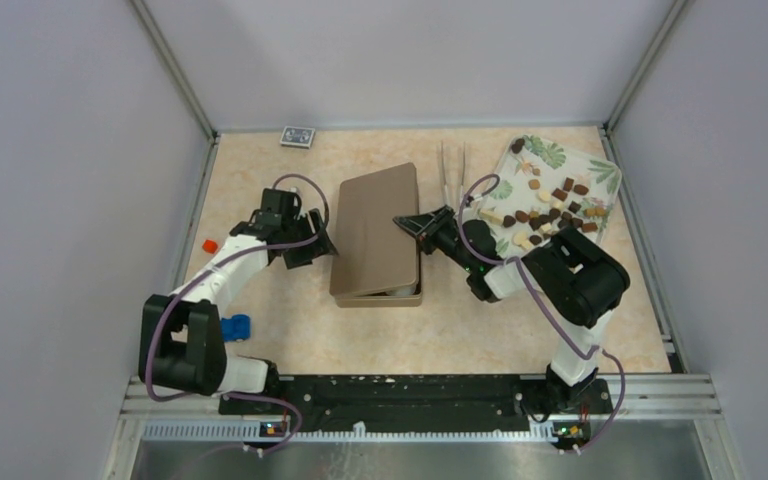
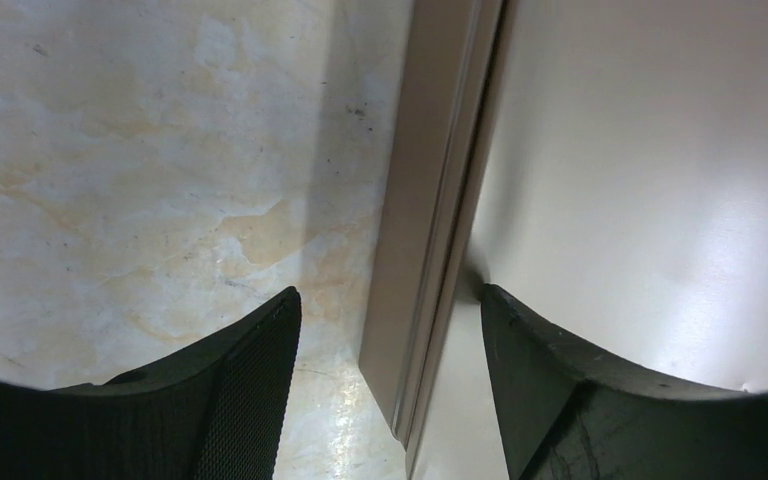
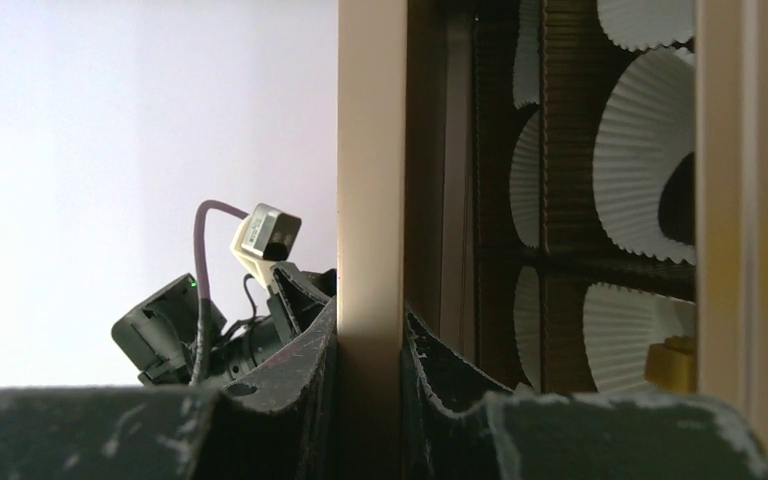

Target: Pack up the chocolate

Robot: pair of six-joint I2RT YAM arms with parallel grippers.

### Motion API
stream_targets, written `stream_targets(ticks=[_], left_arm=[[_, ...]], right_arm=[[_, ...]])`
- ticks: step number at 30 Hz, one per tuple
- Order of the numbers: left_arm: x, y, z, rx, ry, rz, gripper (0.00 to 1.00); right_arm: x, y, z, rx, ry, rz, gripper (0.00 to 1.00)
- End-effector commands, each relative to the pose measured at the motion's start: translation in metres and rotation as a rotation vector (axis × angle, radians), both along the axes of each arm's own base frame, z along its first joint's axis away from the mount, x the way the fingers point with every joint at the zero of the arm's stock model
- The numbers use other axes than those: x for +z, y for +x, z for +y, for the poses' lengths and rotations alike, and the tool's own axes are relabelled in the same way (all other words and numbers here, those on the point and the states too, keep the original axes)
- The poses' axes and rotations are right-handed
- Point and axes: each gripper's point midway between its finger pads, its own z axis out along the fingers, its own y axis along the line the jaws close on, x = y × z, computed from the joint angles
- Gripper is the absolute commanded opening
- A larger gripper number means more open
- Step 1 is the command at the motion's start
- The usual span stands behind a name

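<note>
Chocolate pieces [image 1: 550, 205], dark, mid-brown and cream, lie scattered on a leaf-patterned tray [image 1: 603, 176] at 2 o'clock on the table [image 1: 480, 330]. A flat brown box [image 1: 380, 297] sits at centre with its lid [image 1: 375, 225] over it. The right wrist view shows white paper cups [image 3: 650, 150] inside, beneath the lid.

Right gripper [image 1: 407, 222], at 3 o'clock of the box, is clamped on the lid's side wall. Left gripper [image 1: 322, 245], at 9 o'clock, has its jaws apart, one finger over the table and one over the lid, holding nothing.

Tongs [image 1: 452, 170] lie at 12 o'clock, between lid and tray.
</note>
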Motion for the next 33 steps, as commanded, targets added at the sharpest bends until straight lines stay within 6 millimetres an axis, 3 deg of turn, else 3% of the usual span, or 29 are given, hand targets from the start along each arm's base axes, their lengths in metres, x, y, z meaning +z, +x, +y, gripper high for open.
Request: stream_targets(ticks=[1, 10, 19, 26, 33], left_arm=[[-0.003, 0.004, -0.003, -0.01, -0.017, -0.018, 0.71], [-0.017, 0.0, 0.0, 0.001, -0.003, 0.02, 0.7], [0.005, 0.002, -0.004, -0.021, -0.025, -0.029, 0.71], [0.03, 0.002, -0.002, -0.03, -0.021, -0.096, 0.72], [0.024, 0.005, -0.002, -0.034, -0.013, -0.08, 0.72]], right_arm=[[0.021, -0.007, 0.001, 0.007, 0.066, -0.077, 0.0], [0.012, -0.008, 0.001, 0.016, 0.053, -0.072, 0.0], [0.033, -0.014, 0.009, 0.071, 0.053, -0.248, 0.0], [0.028, -0.025, 0.011, 0.115, 0.094, -0.326, 0.0], [0.021, -0.022, 0.013, 0.115, 0.081, -0.326, 0.0]])
